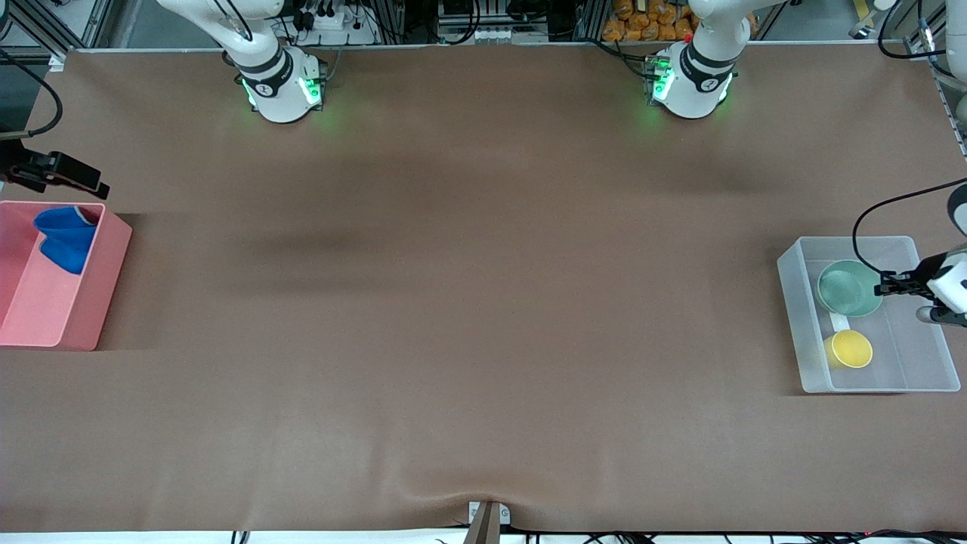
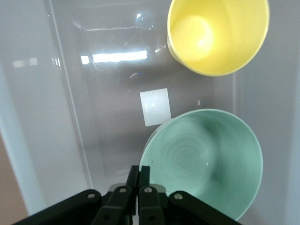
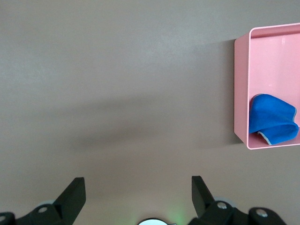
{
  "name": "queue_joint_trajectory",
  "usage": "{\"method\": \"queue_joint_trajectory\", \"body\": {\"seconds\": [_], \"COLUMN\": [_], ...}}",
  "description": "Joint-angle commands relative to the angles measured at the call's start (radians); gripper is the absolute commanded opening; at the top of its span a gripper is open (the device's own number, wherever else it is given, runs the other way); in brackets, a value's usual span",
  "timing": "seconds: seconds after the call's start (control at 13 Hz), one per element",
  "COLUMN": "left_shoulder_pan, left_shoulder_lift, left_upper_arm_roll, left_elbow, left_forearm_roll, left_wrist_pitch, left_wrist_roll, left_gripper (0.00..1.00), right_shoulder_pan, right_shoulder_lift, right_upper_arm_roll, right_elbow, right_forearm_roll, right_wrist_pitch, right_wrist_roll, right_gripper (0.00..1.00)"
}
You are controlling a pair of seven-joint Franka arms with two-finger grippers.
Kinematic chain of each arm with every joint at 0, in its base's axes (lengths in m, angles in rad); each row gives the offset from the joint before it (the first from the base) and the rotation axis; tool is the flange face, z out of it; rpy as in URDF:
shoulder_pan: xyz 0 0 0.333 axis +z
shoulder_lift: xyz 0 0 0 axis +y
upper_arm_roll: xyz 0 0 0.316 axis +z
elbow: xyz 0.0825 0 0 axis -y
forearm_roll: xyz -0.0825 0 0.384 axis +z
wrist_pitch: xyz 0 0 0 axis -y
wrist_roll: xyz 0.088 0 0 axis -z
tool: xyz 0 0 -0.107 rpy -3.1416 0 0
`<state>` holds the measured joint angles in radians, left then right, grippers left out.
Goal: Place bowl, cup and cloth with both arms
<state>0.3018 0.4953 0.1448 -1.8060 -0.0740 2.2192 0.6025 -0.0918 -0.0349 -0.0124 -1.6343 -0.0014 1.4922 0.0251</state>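
Currently left gripper [image 2: 138, 180] pinched together on bowl [image 1: 850, 287] rim, holding bowl in clear bin [image 1: 797, 317], right of frame. Bowl and cup [image 1: 852, 348] both upright, mouths up, round, no long axis. Right gripper [image 3: 136, 197] spread apart over bare table. Cloth [image 1: 66, 236] bunched in pink bin [image 1: 91, 302], upper-right corner; lie unclear.

Green bowl [image 1: 849, 288], yellow cup [image 1: 851, 349], upright; blue cloth [image 1: 66, 236] crumpled.
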Motion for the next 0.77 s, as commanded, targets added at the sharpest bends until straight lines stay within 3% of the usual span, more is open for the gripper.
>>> {"method": "queue_joint_trajectory", "body": {"seconds": [0.0, 0.46, 0.69], "left_shoulder_pan": [0.006, 0.010, 0.002], "left_shoulder_lift": [-0.043, 0.000, 0.002], "left_upper_arm_roll": [-0.007, -0.007, -0.007], "left_elbow": [-0.105, -0.118, -0.104], "left_forearm_roll": [0.008, 0.008, 0.008], "left_wrist_pitch": [0.106, 0.178, 0.181], "left_wrist_roll": [0.020, 0.051, 0.054], "left_gripper": [0.00, 0.03, 0.47], "right_shoulder_pan": [-0.008, -0.005, -0.005], "right_shoulder_lift": [0.001, -0.002, -0.002], "right_upper_arm_roll": [0.002, 0.005, 0.005], "right_elbow": [0.014, 0.017, 0.017], "right_forearm_roll": [0.012, 0.012, 0.009], "right_wrist_pitch": [-0.001, 0.003, 0.003], "right_wrist_roll": [-0.010, -0.010, -0.010], "right_gripper": [1.00, 1.00, 1.00]}}
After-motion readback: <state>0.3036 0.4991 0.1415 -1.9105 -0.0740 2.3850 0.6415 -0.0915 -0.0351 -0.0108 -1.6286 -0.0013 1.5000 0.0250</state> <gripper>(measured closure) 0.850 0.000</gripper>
